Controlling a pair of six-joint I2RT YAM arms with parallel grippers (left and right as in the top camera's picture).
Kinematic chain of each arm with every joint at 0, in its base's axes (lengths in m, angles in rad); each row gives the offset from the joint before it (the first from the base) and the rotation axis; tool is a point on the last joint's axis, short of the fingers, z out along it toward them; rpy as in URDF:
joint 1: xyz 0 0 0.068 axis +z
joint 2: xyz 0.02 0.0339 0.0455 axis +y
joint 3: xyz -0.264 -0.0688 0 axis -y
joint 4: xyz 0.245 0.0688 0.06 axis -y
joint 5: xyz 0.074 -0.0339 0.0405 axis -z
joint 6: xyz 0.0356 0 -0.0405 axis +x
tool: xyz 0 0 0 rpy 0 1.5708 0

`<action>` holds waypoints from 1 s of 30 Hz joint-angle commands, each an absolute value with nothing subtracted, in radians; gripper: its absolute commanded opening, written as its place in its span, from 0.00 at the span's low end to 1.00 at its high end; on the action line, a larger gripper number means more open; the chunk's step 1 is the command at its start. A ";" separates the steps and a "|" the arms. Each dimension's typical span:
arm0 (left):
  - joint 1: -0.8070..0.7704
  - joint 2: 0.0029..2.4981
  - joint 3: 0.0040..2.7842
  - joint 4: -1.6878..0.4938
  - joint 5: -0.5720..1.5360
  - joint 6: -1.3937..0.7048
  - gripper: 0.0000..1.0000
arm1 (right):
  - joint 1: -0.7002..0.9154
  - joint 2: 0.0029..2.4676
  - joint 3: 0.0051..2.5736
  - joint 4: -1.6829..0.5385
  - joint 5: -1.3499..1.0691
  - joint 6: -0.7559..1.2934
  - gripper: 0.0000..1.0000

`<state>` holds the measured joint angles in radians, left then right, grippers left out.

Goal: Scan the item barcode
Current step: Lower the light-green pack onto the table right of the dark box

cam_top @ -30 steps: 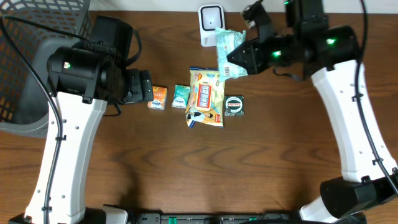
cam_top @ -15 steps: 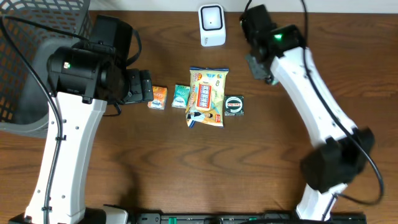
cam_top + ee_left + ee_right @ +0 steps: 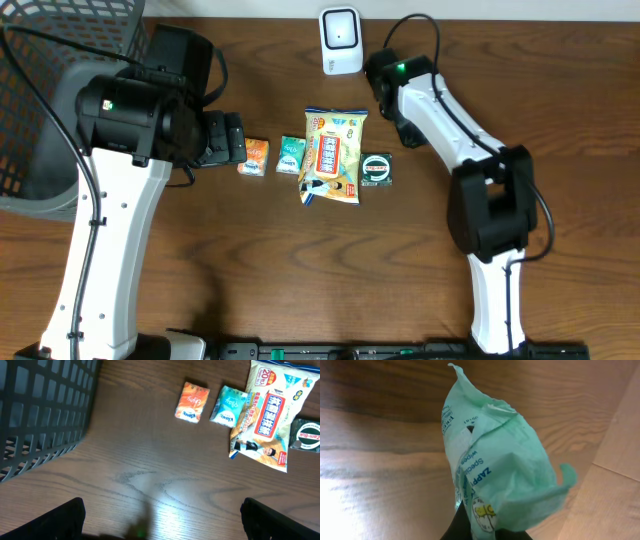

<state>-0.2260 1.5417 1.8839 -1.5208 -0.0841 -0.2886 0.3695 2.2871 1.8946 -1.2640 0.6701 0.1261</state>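
Here, right gripper [image 3: 485, 532]: closed on the green wipes packet [image 3: 492, 465] — its dark fingers [image 3: 454, 530] pinch the packet's lower end at the bottom edge of the right wrist view.
Green wipes packet: middle of the right wrist frame, rising from the fingers, crumpled, with blue print on its face and the brown table [image 3: 375, 460] behind it. From overhead it is hidden under the right arm [image 3: 440, 110].
Right arm: reaches to the upper centre of the overhead frame, its end just beside the white scanner [image 3: 341, 41].
Left gripper [image 3: 162, 525]: spread wide, nothing between its fingers [image 3: 50, 520] — it hangs over bare wood at left-centre of the overhead frame.
Table centre: orange packet [image 3: 255, 157], teal packet [image 3: 290, 155], snack bag [image 3: 333, 155] and dark green box lie in a row.
Basket [image 3: 60, 90]: upper left of the overhead frame.
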 commanded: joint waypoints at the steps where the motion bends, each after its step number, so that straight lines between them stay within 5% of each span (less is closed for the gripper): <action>1: -0.226 1.542 1.880 -1.525 -0.089 -0.294 0.98 | 0.339 2.342 1.896 -1.275 0.709 0.154 0.13; 12: -0.226 1.542 1.880 -1.525 -0.089 -0.293 0.98 | 0.352 2.324 1.920 -1.336 0.476 0.161 0.29; 14: -0.226 1.542 1.880 -1.525 -0.089 -0.293 0.98 | 0.357 2.275 1.969 -1.345 0.270 0.098 0.53; 25: -0.226 1.542 1.880 -1.525 -0.089 -0.294 0.98 | 0.219 2.121 2.194 -1.482 0.133 -0.002 0.85; 27: -0.226 1.542 1.880 -1.525 -0.089 -0.294 0.98 | 0.171 2.086 2.201 -1.504 0.060 -0.035 0.99; 30: -0.226 1.542 1.880 -1.525 -0.089 -0.294 0.98 | 0.091 2.050 2.201 -1.551 -0.161 -0.115 0.99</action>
<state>-0.2260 1.5417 1.8839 -1.5208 -0.0841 -0.2886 0.1623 2.0842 2.1921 -1.5169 0.0734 -0.0151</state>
